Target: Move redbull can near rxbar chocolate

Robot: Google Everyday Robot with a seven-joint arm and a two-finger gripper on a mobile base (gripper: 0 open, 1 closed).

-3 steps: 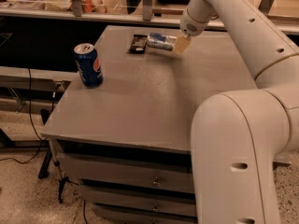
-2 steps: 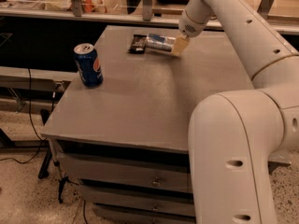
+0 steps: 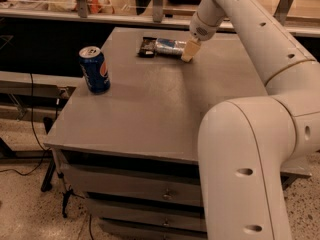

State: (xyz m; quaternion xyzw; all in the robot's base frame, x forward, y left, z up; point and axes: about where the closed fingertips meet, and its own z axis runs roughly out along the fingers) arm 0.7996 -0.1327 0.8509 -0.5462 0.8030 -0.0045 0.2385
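The redbull can [image 3: 169, 47], slim and silver-blue, lies on its side at the far part of the grey table [image 3: 150, 99]. Its left end touches or nearly touches the rxbar chocolate [image 3: 147, 47], a small dark flat bar. My gripper [image 3: 188, 50] reaches down from the white arm to the can's right end, with a pale finger [image 3: 188, 50] showing beside the can. The far side of the gripper is hidden.
A wider dark-blue Pepsi can [image 3: 94, 69] stands upright near the table's left edge. My white arm [image 3: 250, 134] covers the right side of the view. A counter with clutter runs behind the table. Drawers sit under the tabletop.
The arm, the redbull can and the bar keep about the same places across the frames. Only a slight shift of the arm to the left shows.
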